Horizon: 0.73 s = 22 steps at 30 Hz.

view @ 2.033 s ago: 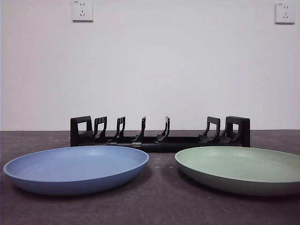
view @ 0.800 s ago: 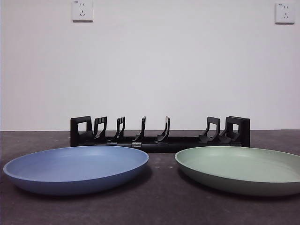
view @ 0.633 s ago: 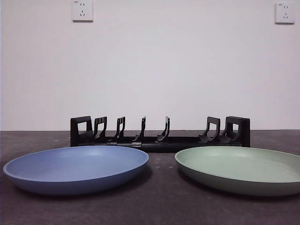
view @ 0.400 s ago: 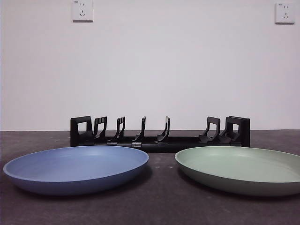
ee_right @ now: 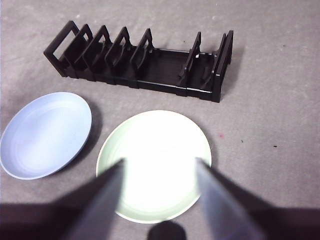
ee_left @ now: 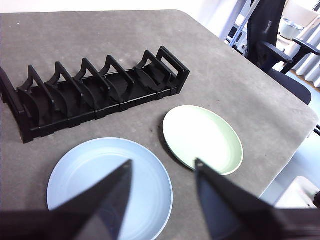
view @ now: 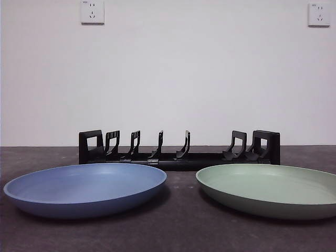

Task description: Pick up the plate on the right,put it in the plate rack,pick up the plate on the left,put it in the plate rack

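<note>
Grey tabletop (view: 178, 231) carries everything, untouched. Both grippers are held high with jaws spread: the right gripper (ee_right: 159, 172) is centred over the green plate (ee_right: 155, 162), the left gripper (ee_left: 162, 172) above the blue plate (ee_left: 110, 185). Beyond both lies the empty rack (view: 178, 149).

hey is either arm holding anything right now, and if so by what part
Nothing is held. The left pincer is open above the blue plate, the right pincer open above the green plate. Both plates lie flat; the plate rack holds none.
</note>
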Tool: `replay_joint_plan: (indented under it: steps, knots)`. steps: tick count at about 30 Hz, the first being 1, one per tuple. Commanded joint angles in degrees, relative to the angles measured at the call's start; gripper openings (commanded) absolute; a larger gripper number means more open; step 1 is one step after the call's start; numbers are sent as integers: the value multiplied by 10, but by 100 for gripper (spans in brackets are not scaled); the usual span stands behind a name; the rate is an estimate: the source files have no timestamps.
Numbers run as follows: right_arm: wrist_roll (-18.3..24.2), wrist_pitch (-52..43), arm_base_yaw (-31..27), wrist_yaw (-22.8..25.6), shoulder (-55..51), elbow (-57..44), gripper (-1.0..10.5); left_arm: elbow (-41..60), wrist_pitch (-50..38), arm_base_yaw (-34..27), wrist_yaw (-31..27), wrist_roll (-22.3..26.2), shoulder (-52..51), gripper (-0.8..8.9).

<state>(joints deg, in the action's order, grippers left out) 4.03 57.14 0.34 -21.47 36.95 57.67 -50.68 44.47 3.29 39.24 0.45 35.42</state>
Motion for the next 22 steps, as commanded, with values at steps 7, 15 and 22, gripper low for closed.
replay_joint_plan:
  steps: [7,15,22]
  knots:
    - [-26,13,1,-2,28,3,630,-54,24,49,1,92,28,781]
    - [-40,8,1,9,241,3,627,-116,57,206,-95,209,96,781]
    - [-38,-19,1,10,413,3,626,-131,71,298,-235,243,161,781]
